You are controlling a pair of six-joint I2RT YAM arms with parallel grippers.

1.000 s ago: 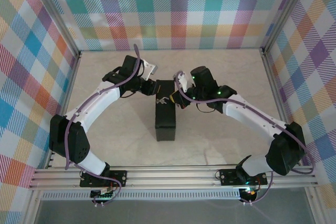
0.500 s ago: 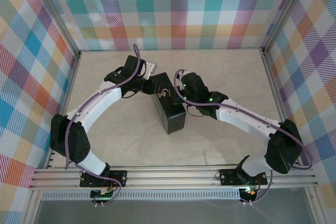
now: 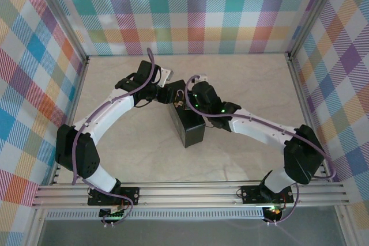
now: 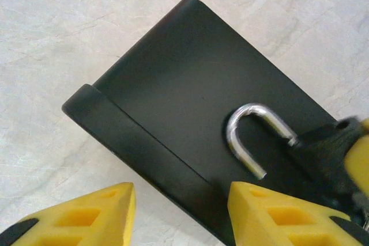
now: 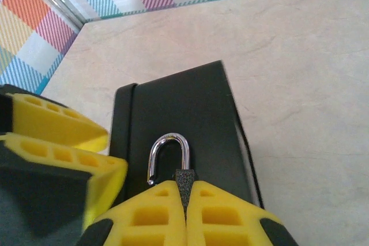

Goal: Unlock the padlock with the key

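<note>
Right now the right gripper (image 5: 185, 195) is clenched on the padlock (image 5: 184, 179), pinching just the dark body btw its yellow pads at the bottom centre of the right wrist view. The shackle (image 4: 233, 142) lies over the dark face of the black box (image 4: 173, 79). One leg ends in a bare tip clear of the body, so it's prob. sprung open already. The key I can't make out; too small or hidden.

The left gripper (image 4: 180, 203) is released. Its fingers stand apart at the bottom of the left wrist view, w/ the box's lipped edge btw them. The finger at lower left has bare table (image 4: 52, 33) beside it. Whether the other one touches the box I can't tell.

What could go wrong:
- The pinch looks shallow, w/ only the body's top end showing btw the pads. A twist or tug could make the padlock slip or swivel.
- The box isn't clamped, so a pull on the padlock could drag or spin it on the smooth table.
- In the top view both grippers crowd the same box end at centre frame. A careless move could knock them together.
- If the key is loose, it could drop & get lost beside the box.
</note>
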